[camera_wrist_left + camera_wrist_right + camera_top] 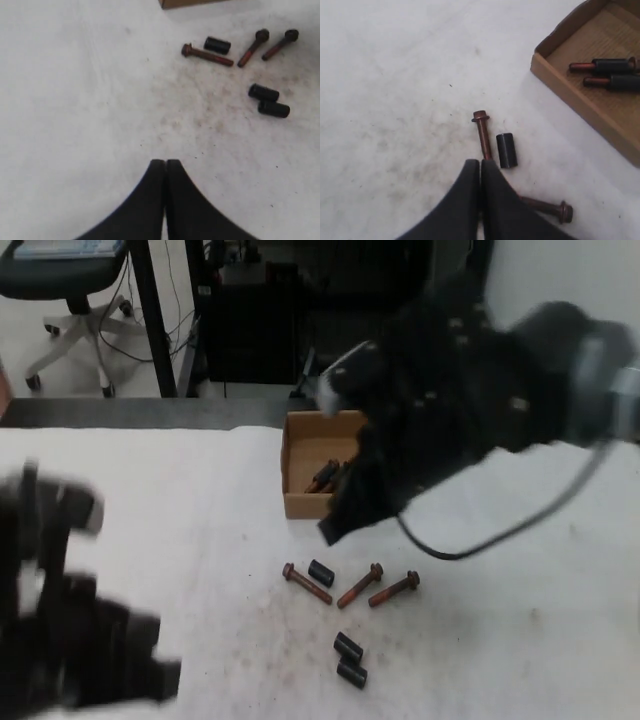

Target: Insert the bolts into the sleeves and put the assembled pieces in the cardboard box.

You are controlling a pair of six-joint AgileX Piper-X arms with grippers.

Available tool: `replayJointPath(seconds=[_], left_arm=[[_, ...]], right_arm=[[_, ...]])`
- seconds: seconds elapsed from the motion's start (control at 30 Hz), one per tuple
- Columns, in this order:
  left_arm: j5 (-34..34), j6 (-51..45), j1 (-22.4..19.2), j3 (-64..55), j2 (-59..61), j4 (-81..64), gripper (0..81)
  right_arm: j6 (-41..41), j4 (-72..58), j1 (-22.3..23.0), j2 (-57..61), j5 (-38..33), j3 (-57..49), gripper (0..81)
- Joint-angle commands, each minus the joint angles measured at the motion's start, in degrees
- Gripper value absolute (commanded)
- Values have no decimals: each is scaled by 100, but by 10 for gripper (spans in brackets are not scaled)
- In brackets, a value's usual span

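Bolt [482, 136] just ahead of my right claw [481, 162] tips, shank in line with them, head at far end; sleeve [506, 150] beside it, parallel. Right claw pinched closed, empty. Left claw [165, 162] closed too, well apart from parts. I'd use right arm.

From behind my arms the high camera looks forward and down over the whole bench [150, 490], while my wrist cameras look down past my left gripper [165, 162] and right gripper [480, 162] from nearer, all three sharing one bolt [306, 583] and its neighbouring sleeve [321, 573].

Loose bolts [307, 584], sleeves [348, 646] before cardboard box [300, 506]
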Motion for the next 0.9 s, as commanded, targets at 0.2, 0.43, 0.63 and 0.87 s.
replayJointPath(seconds=[0.2,0.43,0.63,0.87], left_arm=[[140,238,5,176,-895,-604,3],[-6,325,5,176,-894,-701,3],[-230,374,5,176,-894,-701,3],[-279,666,5,176,-894,-701,3]], right_arm=[[-362,292,66,1292,-52,-1237,36],[-792,306,117,1651,-198,-1432,361],[-1526,621,201,1790,-182,-1420,291],[-1552,638,199,1808,-363,-1405,284]])
